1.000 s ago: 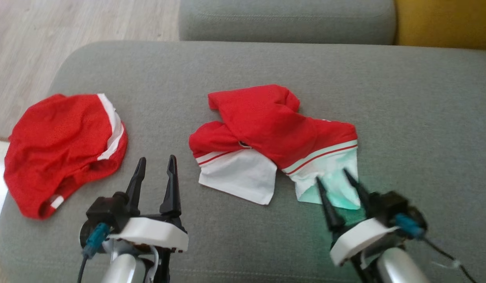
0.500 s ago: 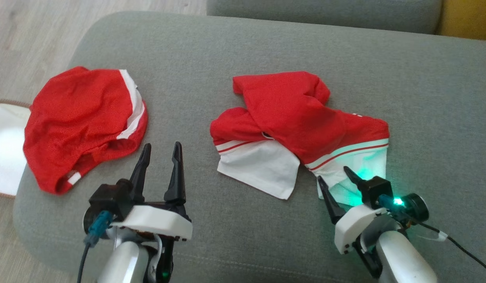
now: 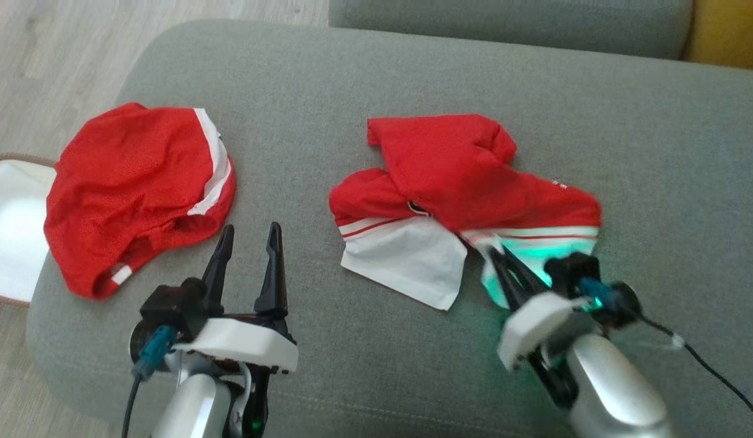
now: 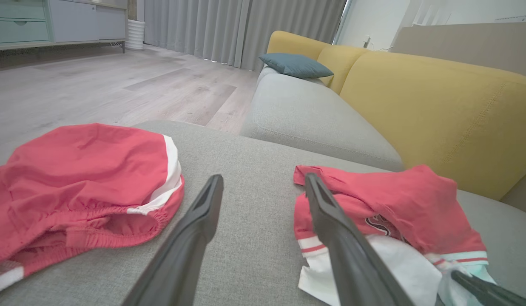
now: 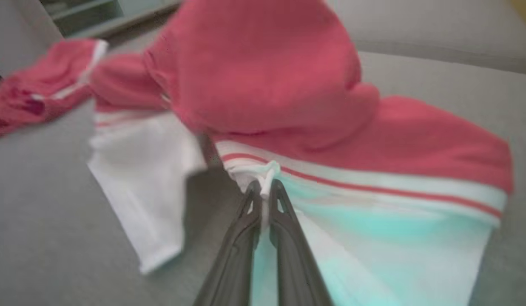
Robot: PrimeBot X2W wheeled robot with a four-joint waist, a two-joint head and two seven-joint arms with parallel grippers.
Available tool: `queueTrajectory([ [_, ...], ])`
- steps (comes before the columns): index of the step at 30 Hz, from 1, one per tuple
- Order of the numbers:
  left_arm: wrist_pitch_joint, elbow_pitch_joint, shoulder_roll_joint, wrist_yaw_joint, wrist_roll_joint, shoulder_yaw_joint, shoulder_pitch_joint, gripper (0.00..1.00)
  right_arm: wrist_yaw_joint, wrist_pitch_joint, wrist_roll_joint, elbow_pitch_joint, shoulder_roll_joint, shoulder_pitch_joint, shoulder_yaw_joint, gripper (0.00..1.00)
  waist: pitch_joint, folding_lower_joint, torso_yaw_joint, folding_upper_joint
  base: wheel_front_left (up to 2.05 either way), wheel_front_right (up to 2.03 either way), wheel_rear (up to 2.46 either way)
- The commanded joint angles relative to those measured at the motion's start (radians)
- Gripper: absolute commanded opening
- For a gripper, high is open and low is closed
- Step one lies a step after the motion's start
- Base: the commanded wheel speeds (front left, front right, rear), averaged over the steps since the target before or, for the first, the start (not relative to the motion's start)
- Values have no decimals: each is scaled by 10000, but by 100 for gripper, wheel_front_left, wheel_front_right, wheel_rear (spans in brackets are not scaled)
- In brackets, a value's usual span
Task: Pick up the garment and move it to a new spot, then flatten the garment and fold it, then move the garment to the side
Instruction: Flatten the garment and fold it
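Jaws of the right gripper [image 5: 265,186] clench a pleat of white hem on the garment [image 5: 263,76]: plain in its wrist view, but from the head a blur, probably the same pinch. A second ago they gaped. The left gripper [image 3: 248,234] stands spread above the woven grey cushion [image 3: 364,85], where the garment lies crumpled mid-seat.

The right gripper [image 5: 265,187] pinches the garment [image 5: 263,80]
Its jaws, closed at frame centre, clamp a bunched white fold just below the red-striped band.
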State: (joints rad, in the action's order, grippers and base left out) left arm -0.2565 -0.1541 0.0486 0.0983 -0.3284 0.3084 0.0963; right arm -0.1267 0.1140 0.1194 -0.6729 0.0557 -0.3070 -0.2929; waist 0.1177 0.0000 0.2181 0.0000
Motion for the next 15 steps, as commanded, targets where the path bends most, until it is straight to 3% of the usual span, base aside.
queueTrajectory([
  [1, -53, 289, 16, 68, -95, -305, 450, 100, -40, -79, 752, 707, -55, -750, -715, 0, -174, 0, -30, 0, 0, 0, 0],
  [6, -53, 280, 16, 120, -149, -292, 287, 100, -40, -648, 2838, 2208, -55, -2001, -2132, 0, -610, 0, 8, 0, 0, 0, 0],
  [9, -53, 253, 16, 147, -159, -277, 140, 100, -40, -739, 4474, 3006, -55, -2949, -2424, 0, -906, 0, 99, 0, 0, 0, 0],
  [12, -53, 244, 16, 194, -164, -258, -35, 100, -40, -322, 5767, 3146, -55, -3890, -1969, 0, -1174, 0, 200, 0, 0, 0, 0],
  [15, -53, 299, 16, 230, -147, -294, -198, 100, -40, 544, 6230, 2624, -55, -4737, -998, 0, -1282, 0, 228, 0, 0, 0, 0],
])
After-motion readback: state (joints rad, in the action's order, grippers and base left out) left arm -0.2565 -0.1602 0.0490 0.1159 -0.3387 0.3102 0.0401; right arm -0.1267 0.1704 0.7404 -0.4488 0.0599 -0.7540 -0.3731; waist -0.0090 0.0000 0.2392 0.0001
